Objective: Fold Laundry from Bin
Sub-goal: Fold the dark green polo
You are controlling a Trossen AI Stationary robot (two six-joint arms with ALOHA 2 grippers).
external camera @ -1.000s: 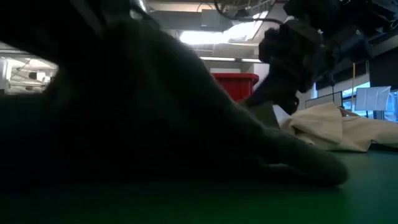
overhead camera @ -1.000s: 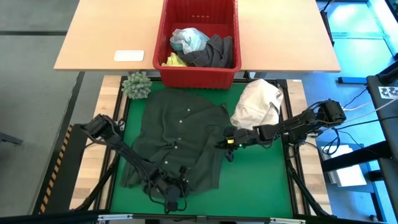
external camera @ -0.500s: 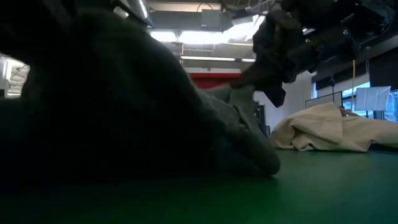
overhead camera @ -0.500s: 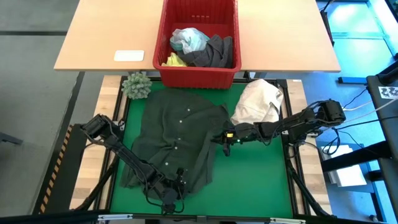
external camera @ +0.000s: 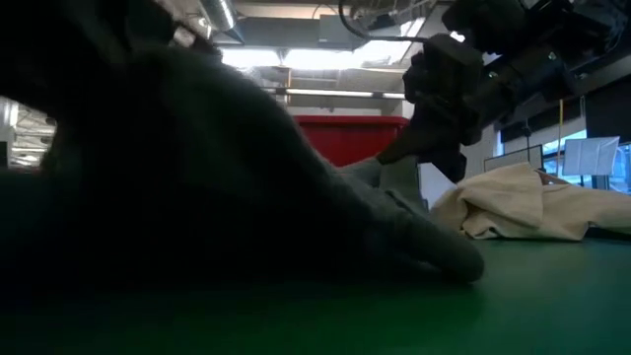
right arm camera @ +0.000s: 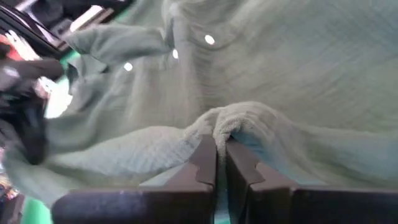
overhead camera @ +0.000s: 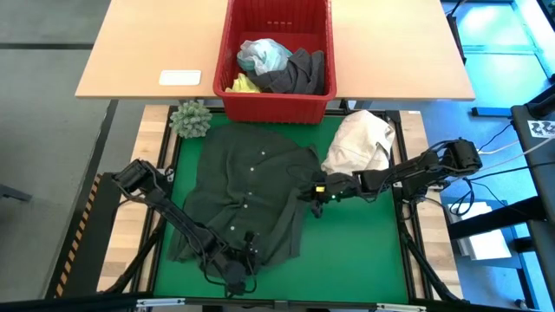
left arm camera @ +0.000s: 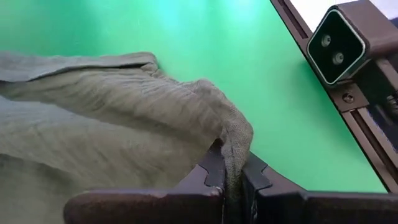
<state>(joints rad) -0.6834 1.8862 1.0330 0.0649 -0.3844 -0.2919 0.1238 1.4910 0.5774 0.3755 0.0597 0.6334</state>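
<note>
1. High view: a dark green shirt (overhead camera: 247,195) is spread on the green mat (overhead camera: 355,247), not yet folded; more laundry (overhead camera: 277,68) is left in the red bin (overhead camera: 276,106)
2. Low view: the shirt's edge is seen raised by the right gripper (external camera: 414,158)
3. Left wrist view: the left gripper (left arm camera: 231,180) is clamped on the shirt's hem
4. Right wrist view: the right gripper is pinched shut on a fold of shirt

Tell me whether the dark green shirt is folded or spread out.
Mostly spread out: the dark green shirt lies open across the green mat, buttons showing, edges rumpled.
</note>
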